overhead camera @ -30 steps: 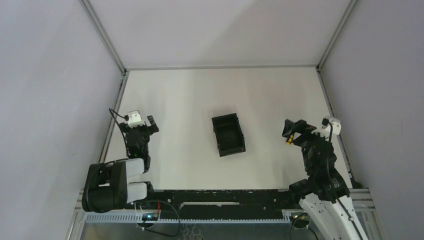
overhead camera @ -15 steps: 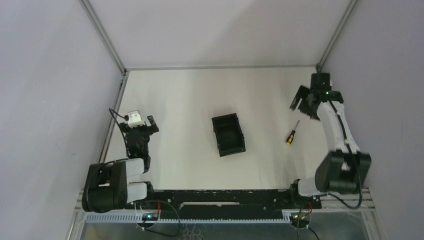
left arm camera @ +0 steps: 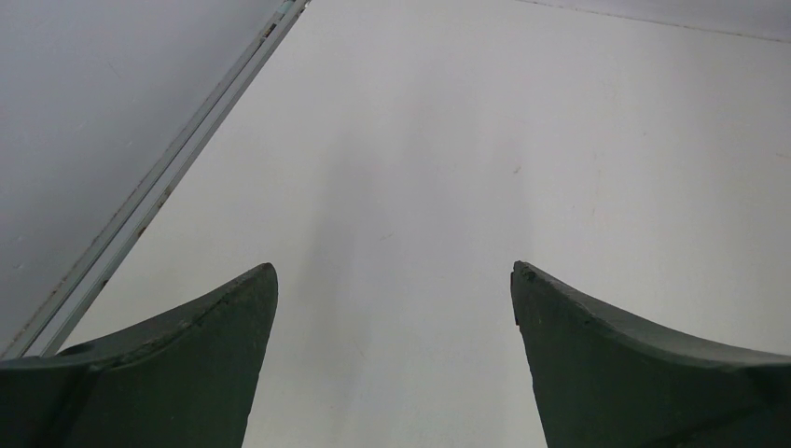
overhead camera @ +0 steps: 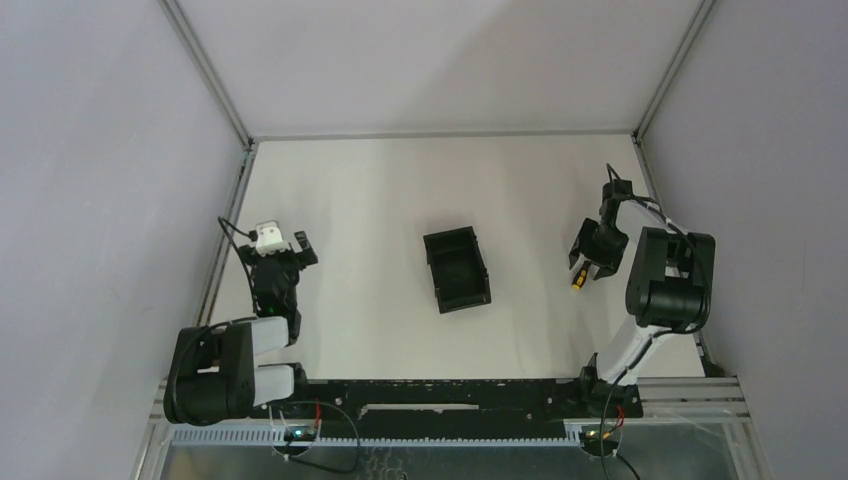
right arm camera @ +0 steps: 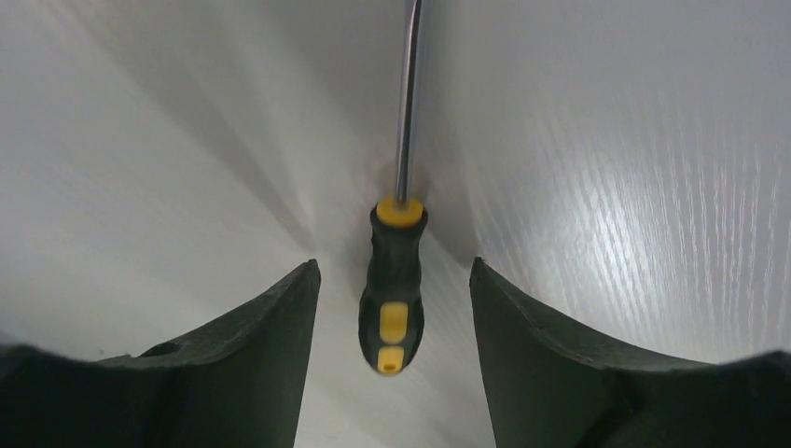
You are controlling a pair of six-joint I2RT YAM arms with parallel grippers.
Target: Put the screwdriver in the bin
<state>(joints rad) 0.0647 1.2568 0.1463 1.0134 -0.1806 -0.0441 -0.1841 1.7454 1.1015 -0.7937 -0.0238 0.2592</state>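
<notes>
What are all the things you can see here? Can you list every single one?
screwdriver: one, black and yellow handle with a thin metal shaft, lying on the table on the right side
bin: one, black, middle of the table, nothing in it
table: one, white, under everything
frame rails: several, silver, along the table edges and up the corners
walls: pale grey, on the left, back and right
arms: two, black and white, bolted at the near edge
left end effector: one, dark, open over bare table on the left
right end effector: one, dark, open with a finger on each side of the screwdriver handle
</notes>
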